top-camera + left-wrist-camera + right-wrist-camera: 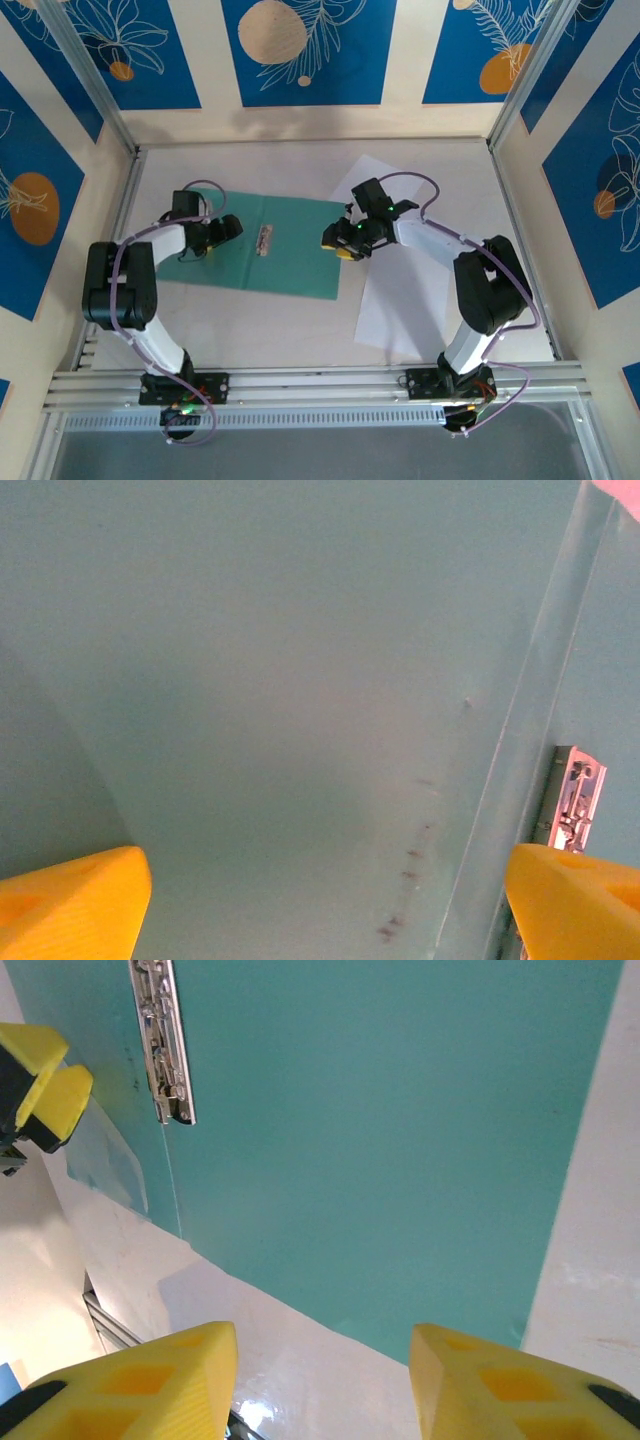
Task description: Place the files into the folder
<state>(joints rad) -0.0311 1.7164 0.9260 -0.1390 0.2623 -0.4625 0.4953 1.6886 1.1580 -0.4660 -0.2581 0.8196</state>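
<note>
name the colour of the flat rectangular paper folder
The folder is teal-green; right wrist view.

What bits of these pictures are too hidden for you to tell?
- Top view: the right arm covers the middle of the plain white paper sheets, so I cannot count them.
- Top view: the left arm hides the left end of the flat teal-green paper folder.
- Left wrist view: the silver metal clip is cut off below by a yellow jaw.
</note>
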